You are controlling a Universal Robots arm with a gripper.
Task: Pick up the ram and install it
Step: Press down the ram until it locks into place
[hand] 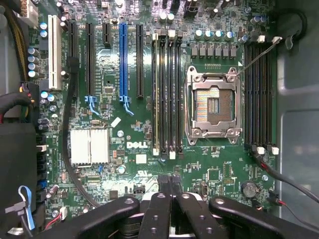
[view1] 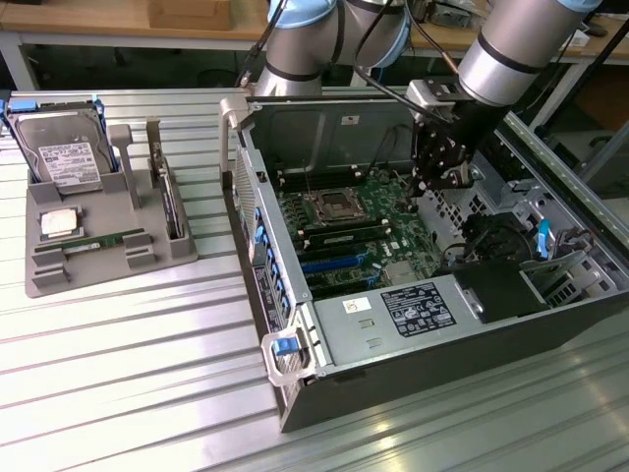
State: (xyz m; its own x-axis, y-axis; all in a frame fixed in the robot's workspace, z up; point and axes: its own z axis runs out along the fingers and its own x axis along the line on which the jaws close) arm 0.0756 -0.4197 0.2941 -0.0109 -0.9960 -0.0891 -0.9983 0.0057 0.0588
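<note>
Above, we see the arm angled down into the open case [view1: 295, 246], gripper [hand: 169, 181] clenched empty over the motherboard [hand: 134, 144]. We find the ram [view1: 103, 242] well apart, lying in the grey tray [view1: 59, 280] on the worktop [view1: 147, 374].

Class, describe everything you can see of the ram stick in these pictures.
The ram is a long, thin, flat green circuit-board stick. It lies flat in a shallow slot at the front of the grey holder tray, in front of the square silver chip, on the exterior view's left. It looks rigid, like printed circuit board. Nothing grips it; the pincer hangs over the open computer case, well apart from it.
</note>
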